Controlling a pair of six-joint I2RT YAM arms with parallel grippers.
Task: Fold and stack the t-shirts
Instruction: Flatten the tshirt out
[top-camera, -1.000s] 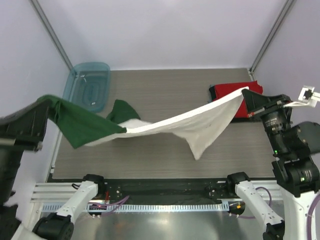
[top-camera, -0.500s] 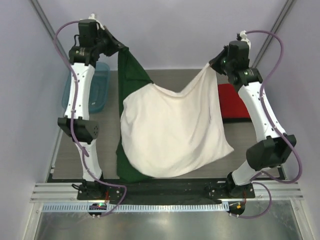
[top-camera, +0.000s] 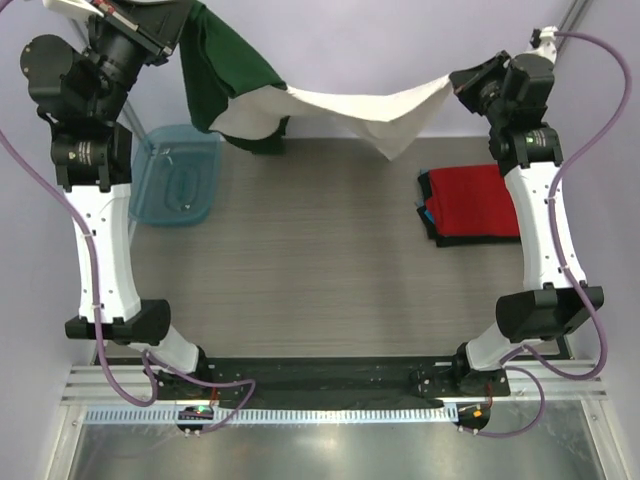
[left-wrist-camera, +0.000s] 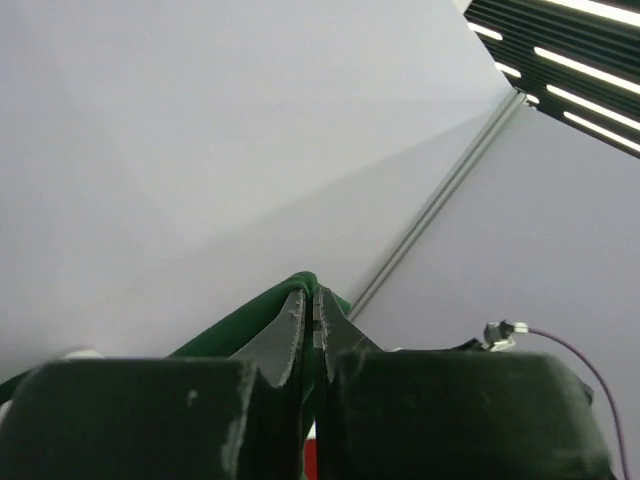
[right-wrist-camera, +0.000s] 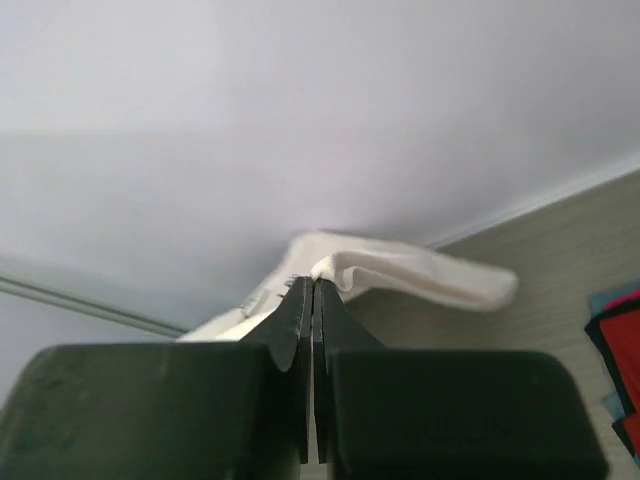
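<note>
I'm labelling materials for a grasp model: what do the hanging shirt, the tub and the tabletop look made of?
The shirt looks like soft matte cloth, white with dark green sleeves. It sags and creases as it hangs. The tub looks like teal plastic, see-through with a slight gloss. The tabletop has a grey, matte wood-grain pattern, probably laminate, though real wood cannot be ruled out.

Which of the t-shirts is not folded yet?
The white t-shirt with green sleeves, held spread in the air; the red t-shirt lies folded on the table.

No text, label or number can be read in any view
</note>
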